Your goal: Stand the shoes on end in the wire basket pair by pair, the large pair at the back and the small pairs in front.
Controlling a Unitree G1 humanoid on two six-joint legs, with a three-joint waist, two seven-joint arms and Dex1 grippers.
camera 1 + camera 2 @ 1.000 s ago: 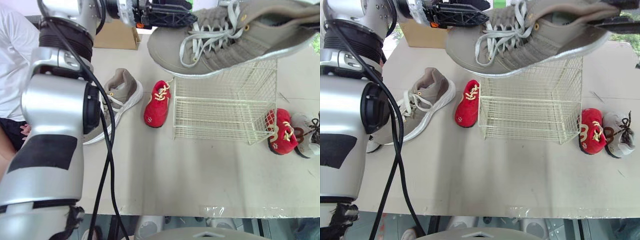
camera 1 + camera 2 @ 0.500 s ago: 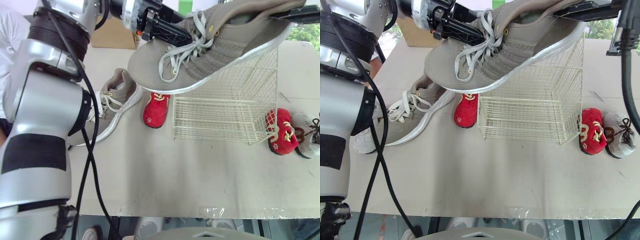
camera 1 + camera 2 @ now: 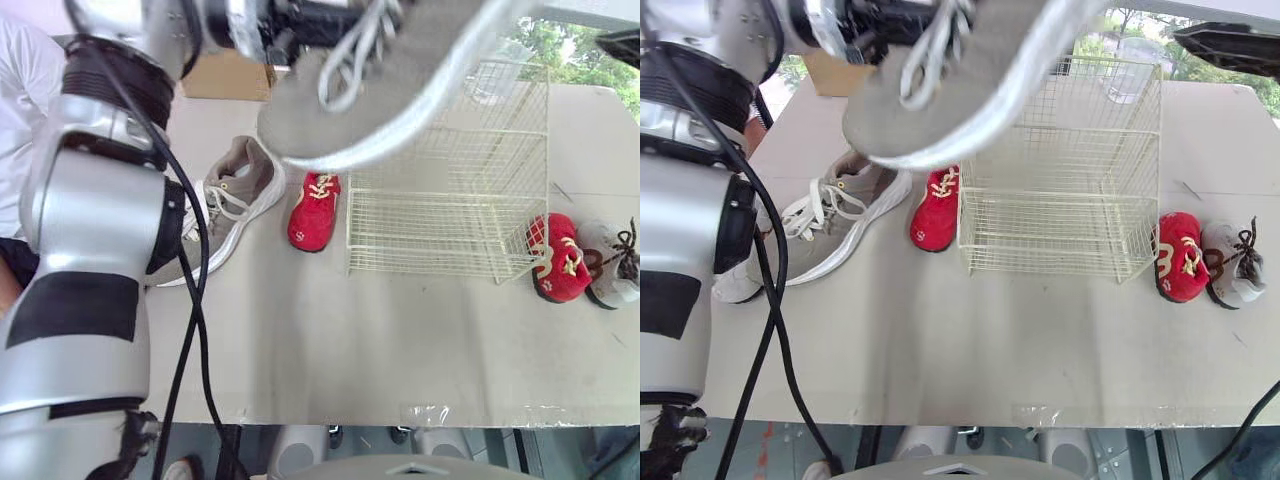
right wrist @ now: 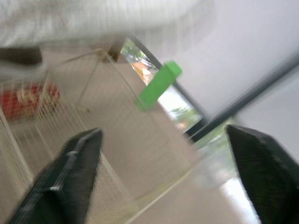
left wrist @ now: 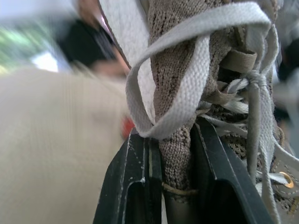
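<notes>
While nothing stands in the wire basket [image 3: 450,190] yet, the shoes lie around it on the bench [image 3: 330,350]. Well to the left of the basket a big grey trainer [image 3: 225,205] rests on its sole, and just beside the basket's left wall sits a small red shoe [image 3: 313,212]. Above that left wall hangs the other grey trainer [image 3: 400,90], tilted, with its toe low and out past the basket and its heel high over it. The left gripper [image 5: 175,154] has it pinched by the knit upper near the laces, its fingers [image 5: 135,186] closed narrow on the fabric. Over the basket's right side the right gripper [image 4: 163,172] hovers spread wide, holding nothing. Just right of the basket a second red shoe [image 3: 558,258] lies against a small pale shoe with dark laces [image 3: 612,265].

To my eye the danger is that thin hold: a long shoe hung from soft fabric can swing or slide free as it is turned on end. If the toe clips the rim, the light basket could skid or tip. Set too far forward, the trainer would rob the small pairs of their place.
</notes>
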